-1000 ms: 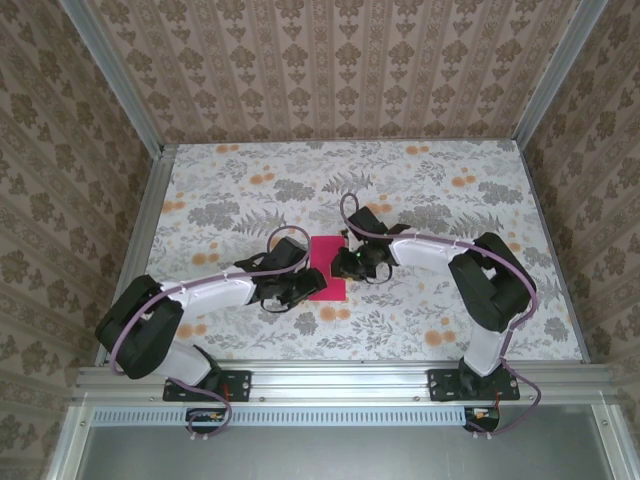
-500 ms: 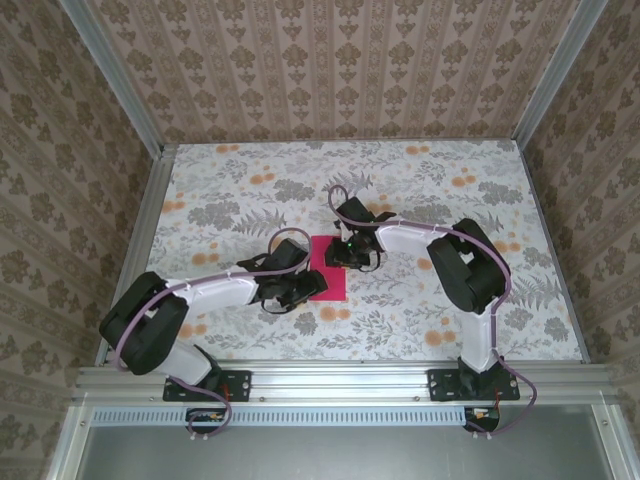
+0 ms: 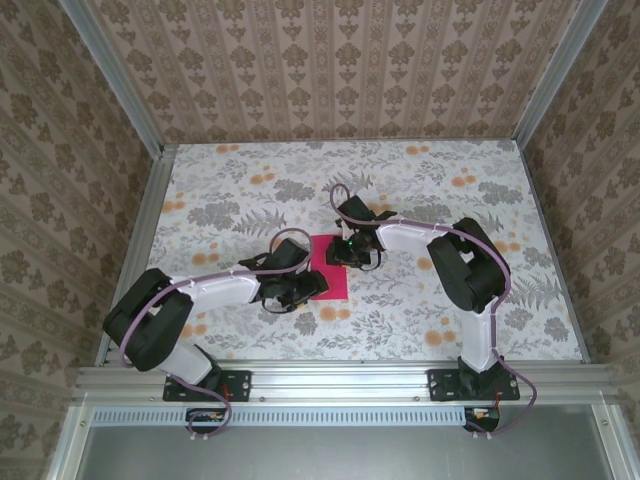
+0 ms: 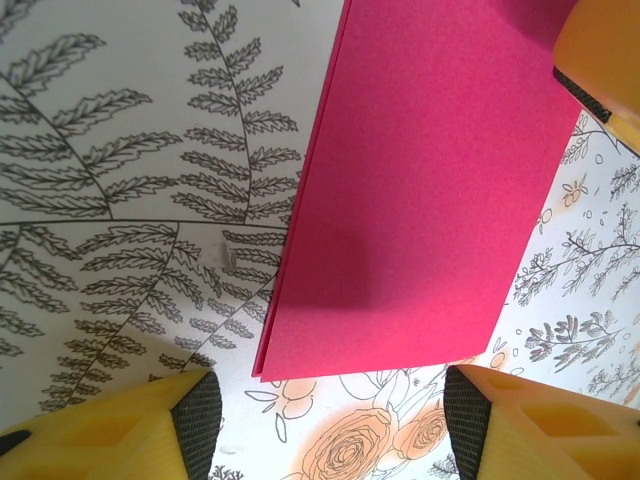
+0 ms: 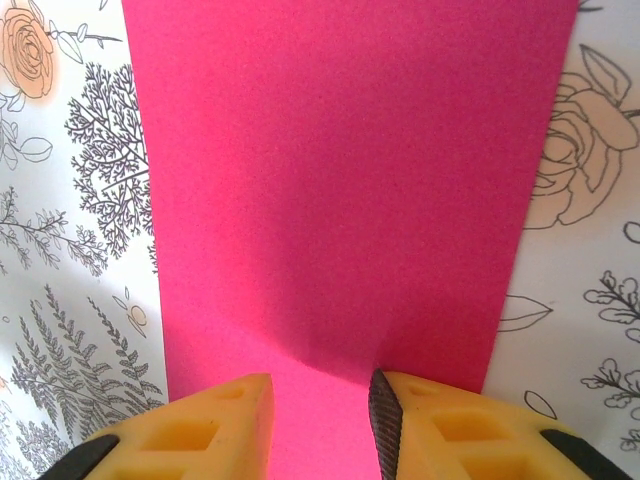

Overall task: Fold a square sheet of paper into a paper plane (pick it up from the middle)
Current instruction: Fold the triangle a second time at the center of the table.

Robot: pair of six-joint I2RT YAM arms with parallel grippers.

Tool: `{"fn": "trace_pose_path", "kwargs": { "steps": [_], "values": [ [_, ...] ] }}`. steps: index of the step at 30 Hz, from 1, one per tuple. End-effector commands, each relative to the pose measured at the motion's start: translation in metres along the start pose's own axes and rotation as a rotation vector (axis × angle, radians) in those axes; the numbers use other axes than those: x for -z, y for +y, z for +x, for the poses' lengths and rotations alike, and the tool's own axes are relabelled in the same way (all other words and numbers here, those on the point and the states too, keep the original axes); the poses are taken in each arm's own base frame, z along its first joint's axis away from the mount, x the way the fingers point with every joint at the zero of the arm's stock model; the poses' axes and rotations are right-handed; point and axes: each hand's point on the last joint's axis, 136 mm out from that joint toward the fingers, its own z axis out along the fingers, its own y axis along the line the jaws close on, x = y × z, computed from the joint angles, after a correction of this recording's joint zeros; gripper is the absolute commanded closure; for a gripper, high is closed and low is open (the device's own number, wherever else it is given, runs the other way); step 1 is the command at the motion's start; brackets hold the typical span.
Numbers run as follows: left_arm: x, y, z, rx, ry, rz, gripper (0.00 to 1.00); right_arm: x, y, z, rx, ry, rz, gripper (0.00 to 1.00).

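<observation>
The square sheet of paper is magenta and lies folded in half as a flat two-layer rectangle on the floral table. In the left wrist view the paper shows its doubled edge at the left. My left gripper hovers at the paper's near left corner. That gripper is open, with bare table between its pads. My right gripper is over the paper's far end. Its jaws stand apart above the paper, gripping nothing. No paper plane is in view.
The table has a floral cloth, walled on three sides by patterned panels, with an aluminium rail along the near edge. A yellow finger of the right gripper sits at the paper's far corner in the left wrist view.
The right gripper moved left and farther back onto the paper's far end, and its jaws opened a little. The left gripper widened slightly and barely shifted. The paper stayed in place.
</observation>
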Motion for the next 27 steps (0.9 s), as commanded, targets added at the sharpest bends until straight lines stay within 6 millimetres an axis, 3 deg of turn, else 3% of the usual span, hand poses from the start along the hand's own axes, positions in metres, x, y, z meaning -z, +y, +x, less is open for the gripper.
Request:
{"fn": "trace_pose_path", "kwargs": {
  "steps": [1, 6, 16, 27],
  "values": [
    [-0.005, -0.018, -0.003, -0.042, 0.009, 0.057, 0.37, -0.019, -0.03, 0.025, -0.06, 0.081, 0.079, 0.66],
    [-0.005, -0.023, -0.003, -0.062, 0.01, 0.055, 0.43, -0.021, -0.032, 0.028, -0.068, 0.089, 0.077, 0.66],
    [0.002, -0.024, -0.006, -0.073, -0.021, 0.059, 0.46, -0.023, -0.033, 0.029, -0.068, 0.09, 0.073, 0.67],
    [0.013, -0.042, -0.011, -0.118, -0.059, 0.136, 0.53, -0.024, -0.034, 0.03, -0.071, 0.094, 0.072, 0.67]
  ]
}}
